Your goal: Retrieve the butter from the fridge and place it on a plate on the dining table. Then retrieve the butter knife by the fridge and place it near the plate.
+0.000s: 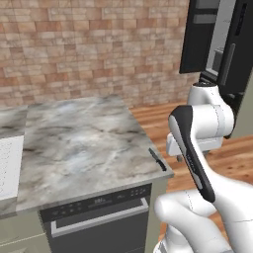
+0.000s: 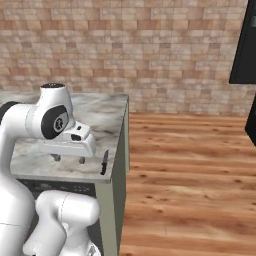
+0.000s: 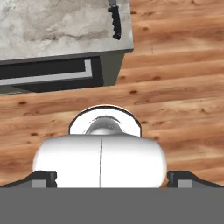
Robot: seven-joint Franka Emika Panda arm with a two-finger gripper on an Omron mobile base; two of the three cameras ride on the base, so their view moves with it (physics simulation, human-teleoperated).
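Observation:
The butter knife (image 1: 158,159), slim and dark, lies on the right-hand corner of a grey marbled counter (image 1: 84,143), close to its edge. It also shows as the butter knife (image 2: 104,162) and, in the hand view, the butter knife (image 3: 115,19) at the top. My gripper (image 2: 69,158) hangs open and empty out past the counter's front edge, short of the knife and apart from it. Its fingertips (image 3: 43,178) stand wide apart. The black fridge (image 1: 217,44) rises at the upper right with a door swung open. The butter, the plate and the dining table are out of view.
A black dishwasher front (image 1: 99,217) sits under the counter. A white appliance (image 1: 10,168) is at the counter's left end. A brick wall (image 2: 125,50) runs behind. Wooden floor (image 2: 190,175) lies between the counter and the fridge (image 2: 245,50).

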